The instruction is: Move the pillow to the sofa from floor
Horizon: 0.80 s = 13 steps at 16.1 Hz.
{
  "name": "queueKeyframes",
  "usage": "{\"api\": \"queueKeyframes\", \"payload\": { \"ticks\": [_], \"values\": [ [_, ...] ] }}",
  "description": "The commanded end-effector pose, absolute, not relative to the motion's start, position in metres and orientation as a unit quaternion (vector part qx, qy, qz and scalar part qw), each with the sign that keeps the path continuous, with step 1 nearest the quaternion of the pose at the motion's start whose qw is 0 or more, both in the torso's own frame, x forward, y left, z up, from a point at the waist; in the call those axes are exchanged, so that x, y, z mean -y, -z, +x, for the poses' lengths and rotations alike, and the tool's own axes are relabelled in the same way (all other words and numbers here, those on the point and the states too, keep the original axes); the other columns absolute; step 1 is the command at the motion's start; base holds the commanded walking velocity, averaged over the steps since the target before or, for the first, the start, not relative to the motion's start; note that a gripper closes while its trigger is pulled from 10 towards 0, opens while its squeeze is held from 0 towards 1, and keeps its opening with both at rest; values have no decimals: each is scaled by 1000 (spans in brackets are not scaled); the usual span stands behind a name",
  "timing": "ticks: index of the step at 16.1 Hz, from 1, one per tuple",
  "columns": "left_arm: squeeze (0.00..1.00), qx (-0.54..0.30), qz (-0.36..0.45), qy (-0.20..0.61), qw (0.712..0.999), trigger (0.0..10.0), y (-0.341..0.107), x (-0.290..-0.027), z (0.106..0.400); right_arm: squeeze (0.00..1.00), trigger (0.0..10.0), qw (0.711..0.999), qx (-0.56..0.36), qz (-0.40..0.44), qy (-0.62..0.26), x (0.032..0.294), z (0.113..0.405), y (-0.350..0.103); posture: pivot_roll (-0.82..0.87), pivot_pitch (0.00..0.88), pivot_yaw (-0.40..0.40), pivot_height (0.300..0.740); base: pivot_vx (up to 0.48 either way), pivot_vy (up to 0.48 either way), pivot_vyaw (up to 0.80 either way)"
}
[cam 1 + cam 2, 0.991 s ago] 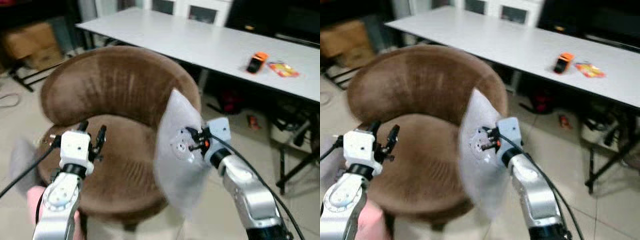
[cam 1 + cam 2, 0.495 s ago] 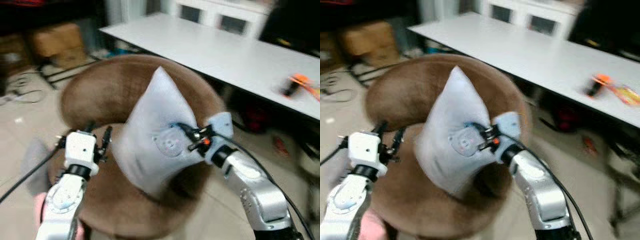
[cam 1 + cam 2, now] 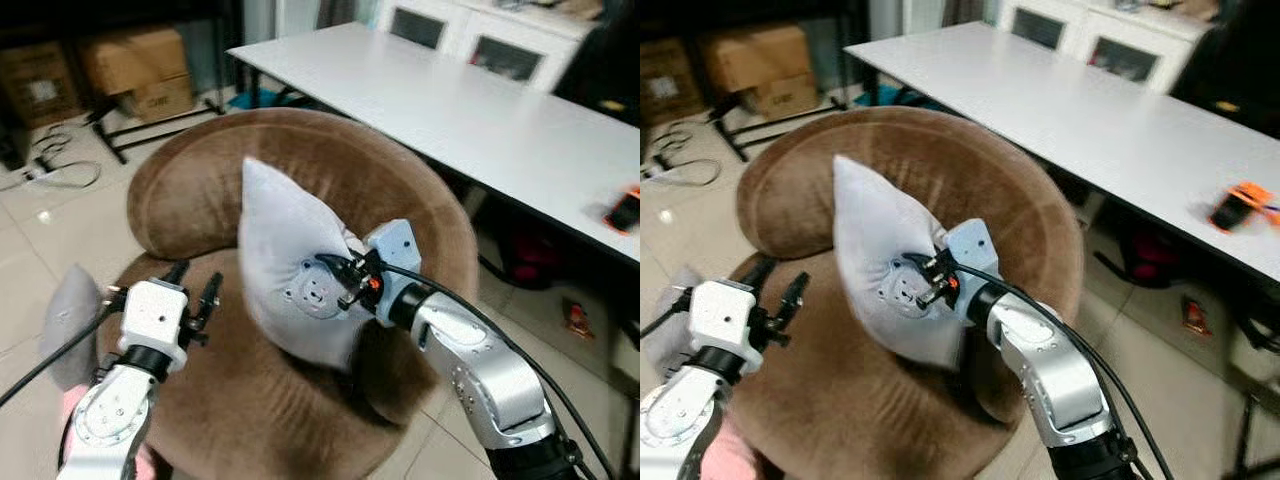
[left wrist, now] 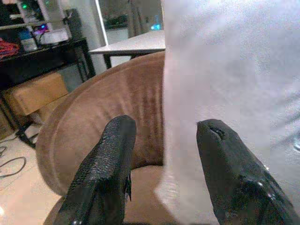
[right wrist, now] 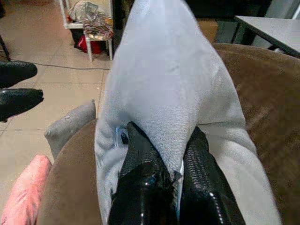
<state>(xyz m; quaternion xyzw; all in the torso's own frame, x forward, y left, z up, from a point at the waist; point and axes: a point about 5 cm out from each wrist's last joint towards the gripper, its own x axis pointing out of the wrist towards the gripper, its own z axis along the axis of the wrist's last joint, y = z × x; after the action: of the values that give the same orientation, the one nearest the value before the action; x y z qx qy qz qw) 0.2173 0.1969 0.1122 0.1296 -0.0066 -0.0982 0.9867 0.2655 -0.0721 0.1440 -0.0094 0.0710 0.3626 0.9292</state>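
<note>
A light grey pillow (image 3: 295, 270) stands on edge over the seat of the round brown sofa chair (image 3: 300, 160), in front of its backrest. My right gripper (image 3: 345, 280) is shut on the pillow's side, pinching a fold of fabric (image 5: 161, 140). My left gripper (image 3: 190, 285) hovers open over the seat's left edge, a short way left of the pillow. In the left wrist view its two black fingers (image 4: 108, 164) are spread with the pillow (image 4: 234, 84) just beyond them.
A second grey pillow (image 3: 70, 320) and a pink cushion (image 5: 21, 192) lie on the tiled floor left of the chair. A long white table (image 3: 450, 110) runs behind, with an orange object (image 3: 1237, 205) on it. Cardboard boxes (image 3: 130, 65) and cables are at far left.
The right gripper has carried the pillow from beside the chair's right edge leftward over the seat. The camera has also shifted. The left gripper stays open near the seat's left edge.
</note>
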Motion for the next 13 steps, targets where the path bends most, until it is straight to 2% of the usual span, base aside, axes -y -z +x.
{"api": "queueKeyframes", "payload": {
  "ticks": [1, 4, 7, 8, 9, 11, 13],
  "values": [
    [0, 11, 130, 108, 986, 10000, -115, -194, 216, 0, 10000, 930, -46, -5, -364, 74, 268, -156, 3, 0, -84, 740, 0, 0, 0],
    [0, 7, 130, 114, 985, 10000, -114, -193, 214, 0, 10000, 926, -51, 3, -374, 66, 268, -159, 0, 0, -81, 740, 0, 0, 0],
    [0, -24, 117, 213, 970, 10000, -107, -179, 212, 0, 10000, 928, -148, 99, -328, 53, 294, -154, 6, 0, -84, 740, 0, 0, 0],
    [0, -54, 132, 282, 949, 10000, -99, -170, 206, 0, 10000, 938, -158, 150, -270, 57, 316, -151, 8, 0, -80, 740, 0, 0, 0],
    [0, -58, 134, 293, 945, 10000, -98, -169, 206, 0, 10000, 944, -166, 189, -214, 67, 333, -148, 13, 0, -78, 740, 0, 0, 0],
    [0, -67, 132, 307, 940, 10000, -97, -168, 206, 0, 10000, 950, -216, 184, -130, 88, 359, -125, 18, 0, -72, 740, 0, 0, 0],
    [0, -70, 133, 313, 938, 10000, -97, -168, 206, 0, 10000, 951, -245, 175, -67, 97, 367, -106, 25, 0, -74, 740, 0, 0, 0]
  ]
}}
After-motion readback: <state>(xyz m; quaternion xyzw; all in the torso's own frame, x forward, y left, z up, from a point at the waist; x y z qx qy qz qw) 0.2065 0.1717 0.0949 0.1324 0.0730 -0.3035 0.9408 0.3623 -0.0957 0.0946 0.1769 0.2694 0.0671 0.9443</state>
